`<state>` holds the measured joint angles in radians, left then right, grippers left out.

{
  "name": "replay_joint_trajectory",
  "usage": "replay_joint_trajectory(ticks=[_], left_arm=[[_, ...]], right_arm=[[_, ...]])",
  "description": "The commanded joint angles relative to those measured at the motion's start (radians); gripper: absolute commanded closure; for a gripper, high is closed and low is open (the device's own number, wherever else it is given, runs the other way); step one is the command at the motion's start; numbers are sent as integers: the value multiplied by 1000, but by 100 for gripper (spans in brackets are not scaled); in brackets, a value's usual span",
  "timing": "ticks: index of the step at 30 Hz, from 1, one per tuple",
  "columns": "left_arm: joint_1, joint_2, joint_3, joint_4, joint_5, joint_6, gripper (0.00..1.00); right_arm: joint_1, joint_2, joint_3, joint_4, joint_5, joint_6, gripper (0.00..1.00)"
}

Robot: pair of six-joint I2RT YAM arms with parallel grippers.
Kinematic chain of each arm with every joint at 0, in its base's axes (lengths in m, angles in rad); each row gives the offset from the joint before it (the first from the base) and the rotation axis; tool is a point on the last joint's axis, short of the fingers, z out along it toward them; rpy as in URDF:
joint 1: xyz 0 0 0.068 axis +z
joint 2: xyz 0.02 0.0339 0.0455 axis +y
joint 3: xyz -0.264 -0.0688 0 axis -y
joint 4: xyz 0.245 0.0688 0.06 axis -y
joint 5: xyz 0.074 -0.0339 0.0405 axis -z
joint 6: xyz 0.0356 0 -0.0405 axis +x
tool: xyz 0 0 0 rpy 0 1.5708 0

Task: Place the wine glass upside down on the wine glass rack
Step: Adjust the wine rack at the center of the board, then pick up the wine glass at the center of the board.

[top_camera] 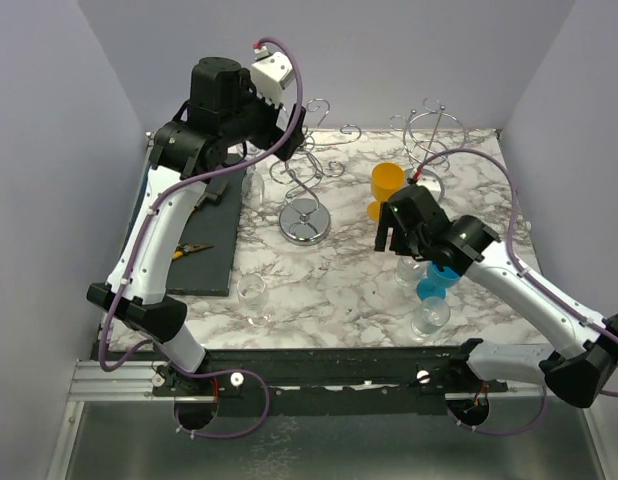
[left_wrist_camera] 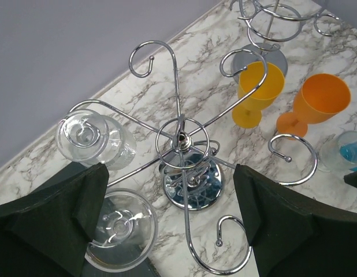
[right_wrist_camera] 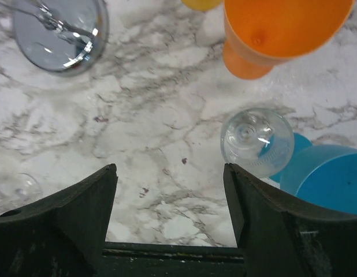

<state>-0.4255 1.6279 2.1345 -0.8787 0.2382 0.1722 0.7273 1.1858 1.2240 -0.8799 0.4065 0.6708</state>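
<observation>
Wine glass foot up on rack arm, edge hidden by a dark finger, bowl hard to see | left gripper above rack, wide open, holding nothing | right gripper low over table, open, holding nothing

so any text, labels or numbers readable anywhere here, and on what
None can be read in any view. The clear wine glasses, the orange glass, the chrome rack and the marble table carry no visible words, numbers or logos.
</observation>
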Motion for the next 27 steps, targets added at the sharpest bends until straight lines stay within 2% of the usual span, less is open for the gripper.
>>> replay_joint_trajectory(ticks=[1, 17, 23, 27], left_arm=[[3, -58, 25, -38, 47, 5, 1], [7, -113, -7, -60, 19, 50, 1], [7, -120, 1, -60, 21, 46, 1], [7, -130, -3, -60, 19, 44, 1]], right_arm=[[-24, 32, -75, -51, 19, 41, 20], [-188, 200, -184, 177, -30, -32, 22], [-200, 266, -206, 270, -77, -33, 29], [-200, 324, -207, 305, -122, -23, 41]])
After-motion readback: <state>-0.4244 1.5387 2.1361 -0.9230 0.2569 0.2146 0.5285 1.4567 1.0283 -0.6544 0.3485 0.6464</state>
